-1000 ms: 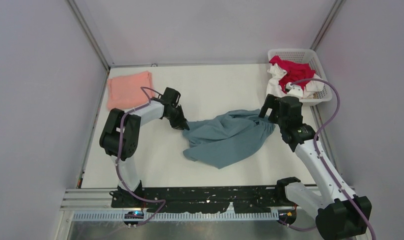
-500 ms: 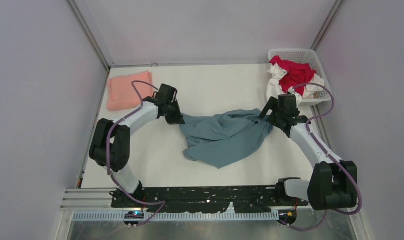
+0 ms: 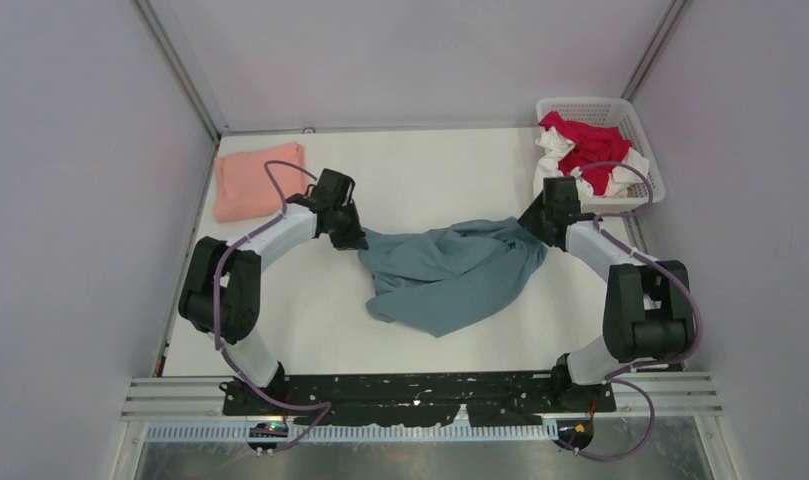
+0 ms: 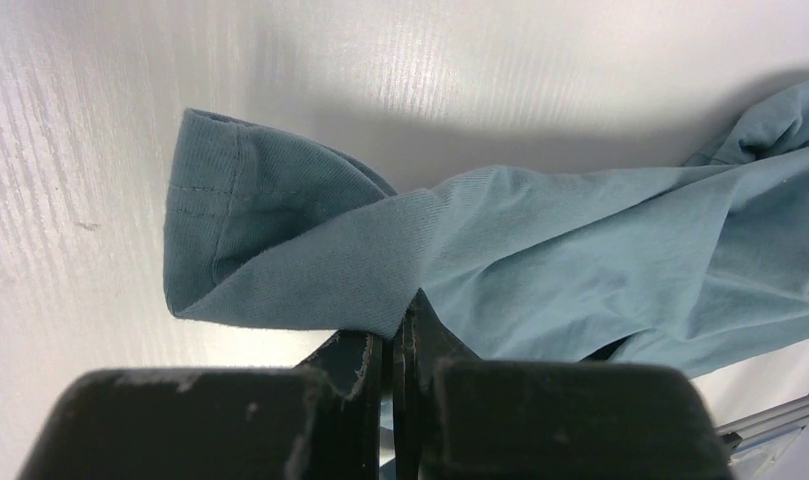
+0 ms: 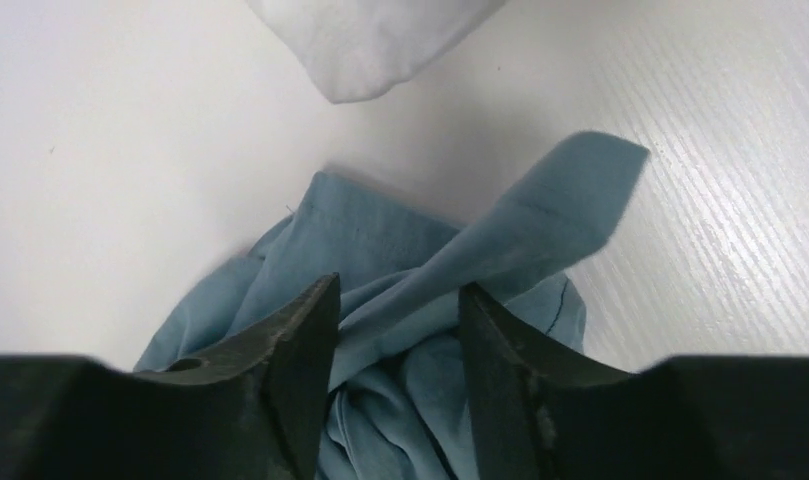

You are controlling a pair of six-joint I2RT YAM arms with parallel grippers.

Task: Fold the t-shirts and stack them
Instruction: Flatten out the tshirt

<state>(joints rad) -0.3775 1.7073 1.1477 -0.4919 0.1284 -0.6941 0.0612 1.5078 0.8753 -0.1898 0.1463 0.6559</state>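
Observation:
A crumpled teal grey-blue t-shirt (image 3: 450,275) lies mid-table. My left gripper (image 3: 358,240) is shut on its left corner; in the left wrist view the cloth (image 4: 540,250) folds over the pinched fingertips (image 4: 400,320) beside a hemmed sleeve. My right gripper (image 3: 532,228) is at the shirt's right end. Its jaws stand apart, astride a bunched fold (image 5: 540,210), and have not closed on it (image 5: 398,295). A folded salmon-pink t-shirt (image 3: 255,180) lies at the back left. Red (image 3: 590,145) and white (image 3: 555,175) t-shirts spill from the basket.
The white lattice basket (image 3: 630,120) stands at the back right corner, close behind my right gripper. A white cloth edge (image 5: 370,40) hangs at the top of the right wrist view. Grey walls enclose the table on three sides.
My right arm swung back and down onto the shirt's right end, and its jaws have narrowed around the fold. My left gripper drew the left corner slightly up and left, then slowed.

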